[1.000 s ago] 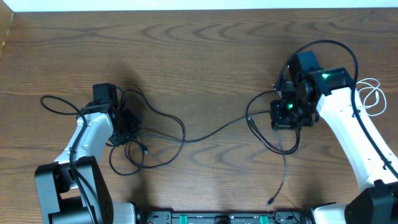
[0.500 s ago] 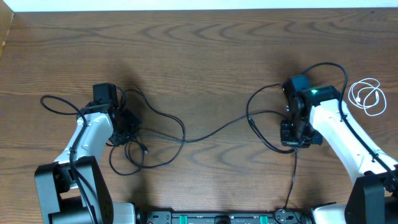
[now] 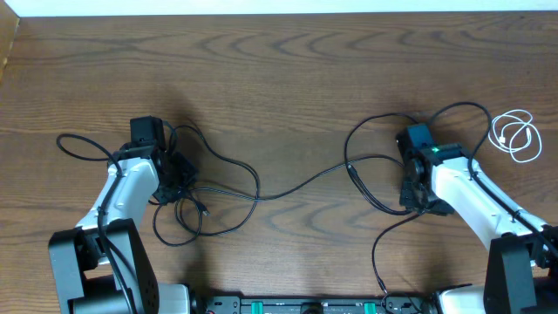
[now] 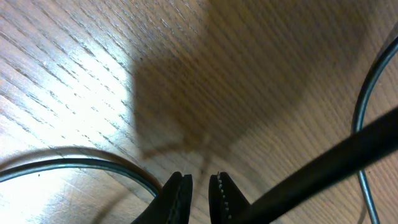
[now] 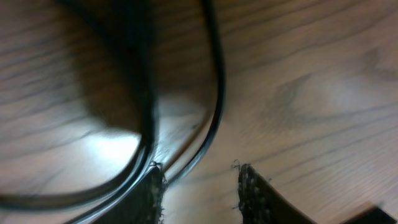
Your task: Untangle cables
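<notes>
Left tool [image 4: 199, 186]: fingers nearly together with only a slit between them, nothing visible between the tips, parked low over the loops at the left end of the black cable [image 3: 296, 185]. That cable runs across the counter [image 3: 279, 70] to more loops by the right arm. Right tool [image 5: 200, 183]: fingers spread, and a strand of black cable runs down between them close to the left finger, not clamped (the wrist view is blurry). The white cable [image 3: 514, 135] sits coiled at the far right edge, apart from the black one.
</notes>
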You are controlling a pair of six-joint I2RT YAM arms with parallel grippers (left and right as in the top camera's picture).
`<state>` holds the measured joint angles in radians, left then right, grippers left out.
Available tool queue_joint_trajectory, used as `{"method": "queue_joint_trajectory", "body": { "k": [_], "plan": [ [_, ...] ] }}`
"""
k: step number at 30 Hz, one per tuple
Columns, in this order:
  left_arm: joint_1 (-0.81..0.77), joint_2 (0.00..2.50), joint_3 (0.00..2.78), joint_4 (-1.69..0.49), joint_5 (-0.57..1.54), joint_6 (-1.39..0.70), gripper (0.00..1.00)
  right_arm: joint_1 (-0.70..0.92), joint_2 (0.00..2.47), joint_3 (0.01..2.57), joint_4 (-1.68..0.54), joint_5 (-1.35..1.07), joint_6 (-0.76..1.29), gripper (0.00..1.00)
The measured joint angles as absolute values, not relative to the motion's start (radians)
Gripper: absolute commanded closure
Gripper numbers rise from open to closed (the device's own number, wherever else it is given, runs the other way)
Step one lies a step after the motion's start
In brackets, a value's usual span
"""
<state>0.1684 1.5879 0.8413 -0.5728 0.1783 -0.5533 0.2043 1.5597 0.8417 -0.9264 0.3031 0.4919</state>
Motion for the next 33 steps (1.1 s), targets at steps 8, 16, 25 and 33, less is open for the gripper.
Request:
{"method": "queue_joint_trajectory", "body": {
  "k": [8,16,25,33],
  "plan": [
    [0.168,1.588,0.841,-0.572,0.178,-0.553,0.83,0.139,1.56,0.802,-0.85,0.285,0.554,0.3],
    [0.168,1.588,0.841,-0.571,0.178,-0.553,0.83,0.136,1.56,0.802,-0.848,0.236,0.571,0.32],
    [0.168,1.588,0.841,-0.571,0.178,-0.553,0.83,0.092,1.559,0.775,-0.752,0.226,0.673,0.26],
    [0.168,1.588,0.841,-0.57,0.178,-0.553,0.83,0.091,1.508,0.663,-0.531,0.144,0.719,0.54]
  ]
}}
